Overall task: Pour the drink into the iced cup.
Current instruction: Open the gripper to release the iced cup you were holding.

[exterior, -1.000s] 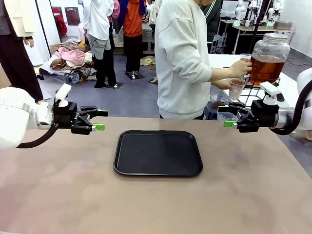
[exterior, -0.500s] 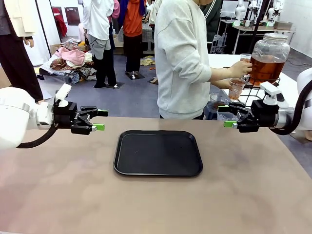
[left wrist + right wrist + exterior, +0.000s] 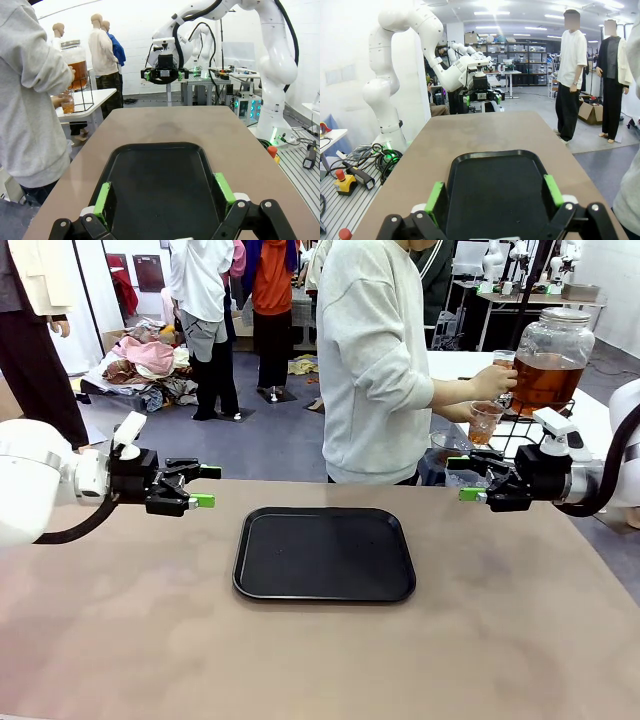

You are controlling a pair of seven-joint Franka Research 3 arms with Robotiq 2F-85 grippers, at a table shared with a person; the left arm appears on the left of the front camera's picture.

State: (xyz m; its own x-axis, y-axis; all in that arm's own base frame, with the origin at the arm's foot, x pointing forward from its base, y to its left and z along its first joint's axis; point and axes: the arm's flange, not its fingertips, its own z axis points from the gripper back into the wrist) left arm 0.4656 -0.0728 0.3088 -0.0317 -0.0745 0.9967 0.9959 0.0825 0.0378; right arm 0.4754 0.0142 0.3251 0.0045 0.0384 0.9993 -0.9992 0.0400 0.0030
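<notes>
A black tray [image 3: 324,553] lies in the middle of the brown table [image 3: 300,660]. The left gripper [image 3: 204,486] and right gripper [image 3: 460,478] hover at either side, fingers spread wide, holding nothing. Beyond the table, a person's hand [image 3: 493,381] holds a cup [image 3: 485,422] under the glass jar [image 3: 553,358] of amber drink [image 3: 546,380].

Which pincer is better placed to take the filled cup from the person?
Right, probably. The right pincer hovers open at the table's right end, nearest the cup the person fills at the dispenser jar. The left pincer hangs open to the left of the tray.
</notes>
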